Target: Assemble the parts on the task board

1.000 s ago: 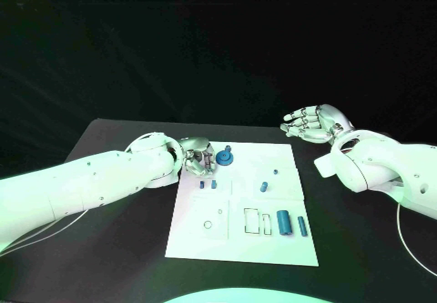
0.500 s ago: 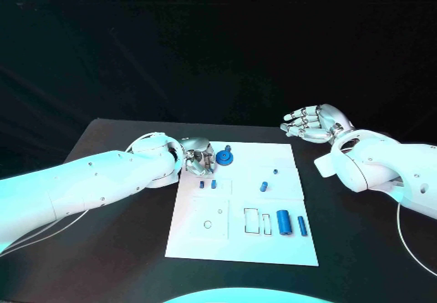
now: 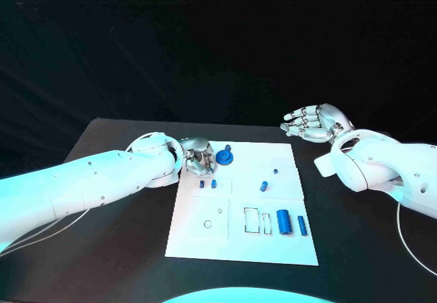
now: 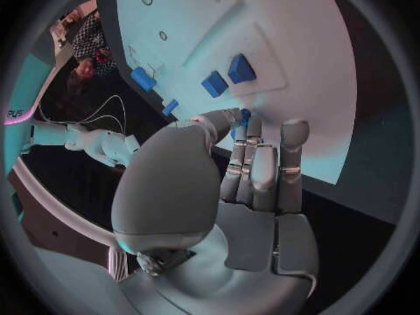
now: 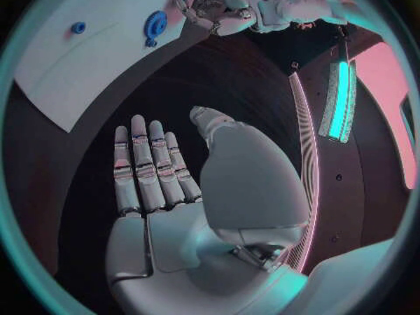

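A: At the board's far-left corner, left hand (image 3: pixel 197 157) sits curled beside the round blue gear part (image 3: pixel 226 157). Wrist view shows a small blue piece (image 4: pixel 243 116) pinched at its fingertips (image 4: pixel 234 115), so it's gripping that, probably to seat it near the gear.

B: Right hand?

A: Right hand (image 3: pixel 311 123) hovers off the task board (image 3: pixel 244 246), past its far-right corner, over the black table (image 3: pixel 109 189). Fingers apart, palm bare, holding nothing. Looks parked out of the way.

B: Rest of the parts?

A: Two short blue pegs (image 3: pixel 208 185) stand just near the left hand, one peg (image 3: pixel 264 186) mid-board, two blue cylinders (image 3: pixel 292 223) lying at the near-right beside outlined slots. Likely staged for later steps.
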Motion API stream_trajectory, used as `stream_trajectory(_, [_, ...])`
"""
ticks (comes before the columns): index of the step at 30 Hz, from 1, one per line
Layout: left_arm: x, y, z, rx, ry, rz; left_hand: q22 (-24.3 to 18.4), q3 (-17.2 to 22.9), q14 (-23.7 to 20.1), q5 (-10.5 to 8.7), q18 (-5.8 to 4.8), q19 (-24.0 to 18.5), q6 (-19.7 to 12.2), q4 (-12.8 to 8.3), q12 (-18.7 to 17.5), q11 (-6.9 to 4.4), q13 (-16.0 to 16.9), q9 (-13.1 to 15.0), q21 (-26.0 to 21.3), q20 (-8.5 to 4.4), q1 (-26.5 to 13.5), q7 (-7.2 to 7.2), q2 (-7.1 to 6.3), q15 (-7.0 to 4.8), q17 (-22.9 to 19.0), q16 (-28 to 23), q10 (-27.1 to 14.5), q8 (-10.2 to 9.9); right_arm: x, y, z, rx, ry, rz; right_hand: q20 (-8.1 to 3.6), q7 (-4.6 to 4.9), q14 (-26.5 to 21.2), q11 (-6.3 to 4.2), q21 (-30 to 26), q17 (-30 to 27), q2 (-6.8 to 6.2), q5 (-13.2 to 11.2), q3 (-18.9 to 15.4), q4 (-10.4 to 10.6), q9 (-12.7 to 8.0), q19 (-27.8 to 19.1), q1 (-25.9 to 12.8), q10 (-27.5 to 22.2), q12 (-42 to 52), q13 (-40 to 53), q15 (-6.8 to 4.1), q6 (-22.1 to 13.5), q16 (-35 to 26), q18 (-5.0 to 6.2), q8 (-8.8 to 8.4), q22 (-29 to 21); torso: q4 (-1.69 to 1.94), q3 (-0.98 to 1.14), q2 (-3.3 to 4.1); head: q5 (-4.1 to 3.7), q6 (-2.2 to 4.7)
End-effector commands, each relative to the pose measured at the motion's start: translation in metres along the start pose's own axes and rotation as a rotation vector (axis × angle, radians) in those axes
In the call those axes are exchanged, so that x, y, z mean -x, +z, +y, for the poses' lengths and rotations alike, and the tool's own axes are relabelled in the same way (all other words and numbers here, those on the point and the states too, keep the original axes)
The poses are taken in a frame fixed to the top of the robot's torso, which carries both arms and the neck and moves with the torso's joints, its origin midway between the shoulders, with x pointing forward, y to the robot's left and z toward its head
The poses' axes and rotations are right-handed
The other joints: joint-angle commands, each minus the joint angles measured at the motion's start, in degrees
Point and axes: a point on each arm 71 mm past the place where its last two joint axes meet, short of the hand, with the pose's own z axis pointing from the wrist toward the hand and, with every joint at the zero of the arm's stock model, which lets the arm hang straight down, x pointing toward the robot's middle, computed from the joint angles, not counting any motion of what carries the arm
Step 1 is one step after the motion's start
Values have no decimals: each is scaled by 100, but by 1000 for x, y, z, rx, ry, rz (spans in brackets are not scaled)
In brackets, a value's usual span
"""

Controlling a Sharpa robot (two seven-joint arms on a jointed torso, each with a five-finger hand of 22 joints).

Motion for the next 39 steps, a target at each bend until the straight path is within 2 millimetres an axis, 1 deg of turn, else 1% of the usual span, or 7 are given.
stream_trajectory(1, [-6,0,0,2,-22,43,23,44,-23,3,-16,-41,-160,-46,-57,59,-1,-54,-13,14,-4,28,17,14,-2,-3,28,-174,-1,0,1,13,-2,11,1,385,22,4,-5,-5,49,25,4,-21,-5,-13,-14,23,-19,-9,7,47,-28,75,25,-5,-1,-1,-5,1,-2])
stream_trajectory(9, [-6,0,-1,-5,-31,43,6,38,-35,-2,-9,-63,-201,-53,-83,57,2,-72,-24,19,-29,27,-15,16,-24,-3,40,-240,-1,0,1,12,-2,11,1,385,22,4,-5,-5,49,25,4,-21,-5,-13,-14,23,-19,-9,7,47,-28,75,25,-5,0,0,-1,-4,-4])
stream_trajectory(13, [-6,-1,-1,-4,-35,40,-83,48,-97,-1,15,-160,-402,-40,-182,54,-3,-137,-96,18,-101,39,-74,16,-107,-20,-14,-446,-1,0,0,11,-2,11,1,385,22,4,-5,-5,49,25,4,-21,-5,-13,-14,23,-19,-9,7,47,-28,75,25,-5,-2,-2,0,0,-6])
stream_trajectory(19, [-6,-1,0,2,-37,37,-199,54,-184,-1,39,-271,-549,-36,-253,84,-1,-181,-191,36,-140,51,-118,42,-225,-50,-98,-588,0,0,0,9,-3,8,2,385,25,4,-5,-11,46,24,3,-21,-8,-16,-22,24,-19,-9,7,49,-33,76,26,-14,0,1,0,1,2])
stream_trajectory(24, [-5,-2,1,12,-38,33,-256,42,-255,0,53,-330,-793,-25,-283,106,16,-250,-244,59,-185,16,-174,63,-326,-68,-177,-776,0,0,0,9,-3,4,2,385,21,4,-5,-14,42,23,1,-21,-9,-17,-25,25,-19,-9,8,49,-38,75,25,-19,-4,0,-1,4,0])
stream_trajectory(28, [-5,-2,3,25,-38,32,-362,21,-398,4,74,-422,-972,-14,-300,137,33,-304,-337,83,-205,-21,-201,90,-549,-134,-265,-905,1,0,0,10,-4,-1,5,388,-3,9,-7,-28,34,23,-4,-22,-15,-25,-32,18,-24,-11,16,41,-59,73,21,-31,-3,3,1,3,-3])
stream_trajectory(39, [-5,-4,9,63,-33,40,-396,-19,-454,2,83,-453,-1078,-5,-291,146,52,-341,-370,96,-219,-53,-222,100,-635,-153,-295,-979,2,1,-3,-3,-7,13,11,399,-50,21,-10,-56,17,24,-8,-44,-28,-48,-24,-10,-40,-14,32,27,-102,68,13,-62,-6,3,-1,-9,-11])
